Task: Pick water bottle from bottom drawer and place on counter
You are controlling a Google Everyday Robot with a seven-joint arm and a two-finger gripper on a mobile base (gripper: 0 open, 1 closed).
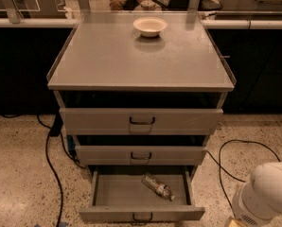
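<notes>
Down in the open bottom drawer (117, 193), the water bottle (157, 187) lies slantwise, right of centre.
Lower right, the white arm (266, 193) shows, well apart from the bottle; the gripper is at the edge of the frame, and I cannot tell its grip. A bowl (150, 26) sits on the tabletop (131, 60).

The camera stands in front of the counter (131, 60), higher than its top, looking down and back across it from close by. Low and right of the counter a white arm link (266, 193) shows; the gripper is at the bottom edge of the view.
</notes>
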